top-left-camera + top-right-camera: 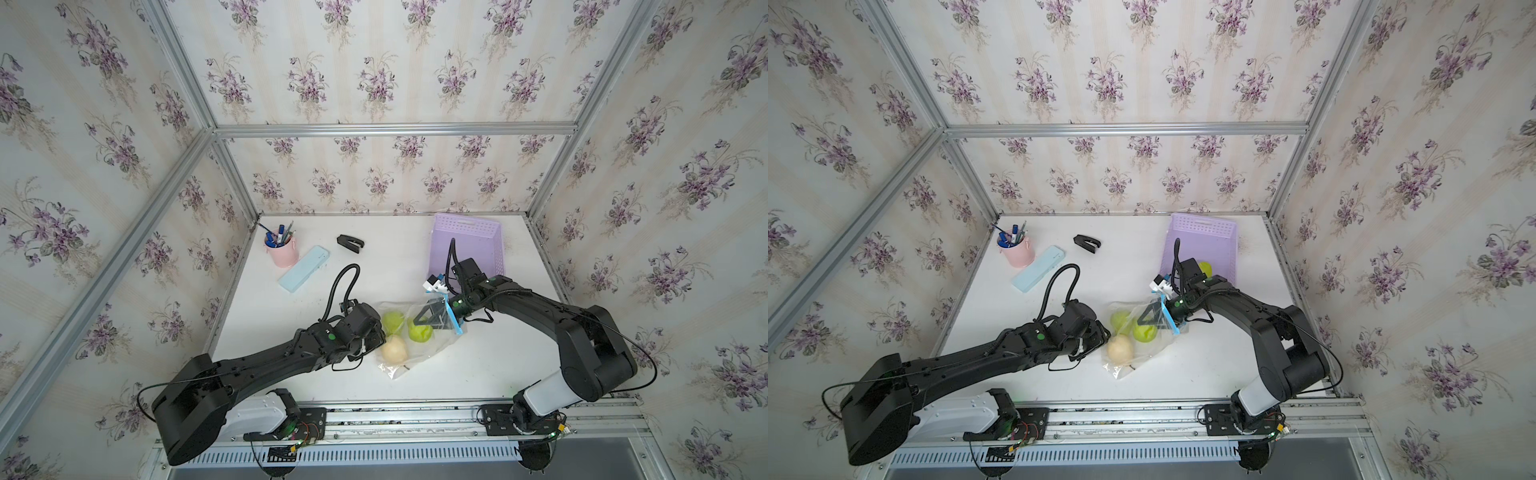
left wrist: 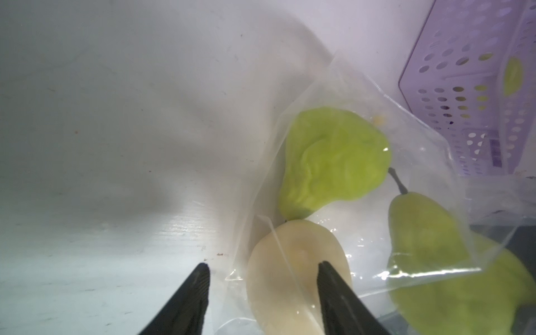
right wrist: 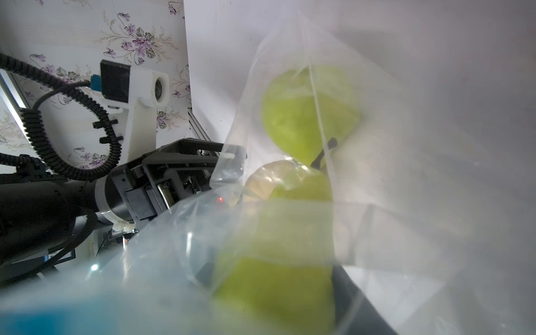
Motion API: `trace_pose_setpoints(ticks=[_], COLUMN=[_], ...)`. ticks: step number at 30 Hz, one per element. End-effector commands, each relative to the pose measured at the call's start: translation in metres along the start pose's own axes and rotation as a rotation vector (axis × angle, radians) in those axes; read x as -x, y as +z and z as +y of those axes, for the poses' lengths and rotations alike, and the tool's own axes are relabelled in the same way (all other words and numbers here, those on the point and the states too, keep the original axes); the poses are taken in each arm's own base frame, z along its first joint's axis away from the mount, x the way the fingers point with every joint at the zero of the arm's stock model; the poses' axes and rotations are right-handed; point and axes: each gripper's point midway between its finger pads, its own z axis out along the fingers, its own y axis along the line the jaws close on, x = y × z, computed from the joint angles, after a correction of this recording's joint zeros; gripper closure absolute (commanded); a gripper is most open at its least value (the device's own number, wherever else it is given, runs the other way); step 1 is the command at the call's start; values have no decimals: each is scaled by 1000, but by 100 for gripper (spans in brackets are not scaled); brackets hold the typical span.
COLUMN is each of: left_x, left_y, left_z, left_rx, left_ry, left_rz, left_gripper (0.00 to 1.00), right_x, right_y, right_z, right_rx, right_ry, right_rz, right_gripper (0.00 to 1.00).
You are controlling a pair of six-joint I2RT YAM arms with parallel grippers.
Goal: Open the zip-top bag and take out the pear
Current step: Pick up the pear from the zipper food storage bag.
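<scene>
While the large clear crinkly zip-top bag (image 1: 432, 351) lies in the middle of the white table (image 1: 519, 353), its mouth, edged by a light-blue zip strip (image 1: 455, 322), gapes around the right gripper (image 1: 424, 319), so I judge the opening step done. A loose green pear (image 1: 1204, 268) sits in the lilac perforated plastic basket (image 1: 469, 232) behind the bag, which suggests one fruit is out. Three fruits lie inside the bag: a pale yellowish pear (image 1: 394, 349) near the closed end, a far green pear (image 1: 392, 322) and a near green pear (image 3: 275, 290). In the right wrist view the right gripper's fingers flank the near green pear but are not yet clamped on it, inside the plastic. The left gripper (image 2: 264, 264) is at the closed end with its fingers parted, one over the table, the other over the plastic covering the pale yellowish pear, pinching nothing. What is left, as I read it, is clamping the near green pear and drawing it out through the mouth.
</scene>
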Motion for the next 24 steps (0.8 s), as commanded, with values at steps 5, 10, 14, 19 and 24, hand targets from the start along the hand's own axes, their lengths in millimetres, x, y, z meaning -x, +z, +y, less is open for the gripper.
trace_pose_setpoints(ticks=[5, 10, 14, 19, 24], left_x=[10, 15, 21, 19, 21], left_y=[9, 3, -3, 0, 7], left_z=[-20, -5, -1, -8, -6], left_rx=[7, 56, 50, -1, -63], left_ry=[60, 59, 61, 68, 19], left_rz=[-21, -32, -41, -32, -70], left_gripper=[76, 83, 84, 42, 0], right_x=[-5, -1, 0, -1, -1], right_y=[1, -11, -19, -19, -16], right_z=[5, 13, 15, 13, 8], right_rx=[36, 31, 28, 33, 36], right_ry=[-1, 4, 15, 20, 34], right_rz=[15, -3, -23, -29, -23], right_gripper=[44, 45, 46, 47, 47])
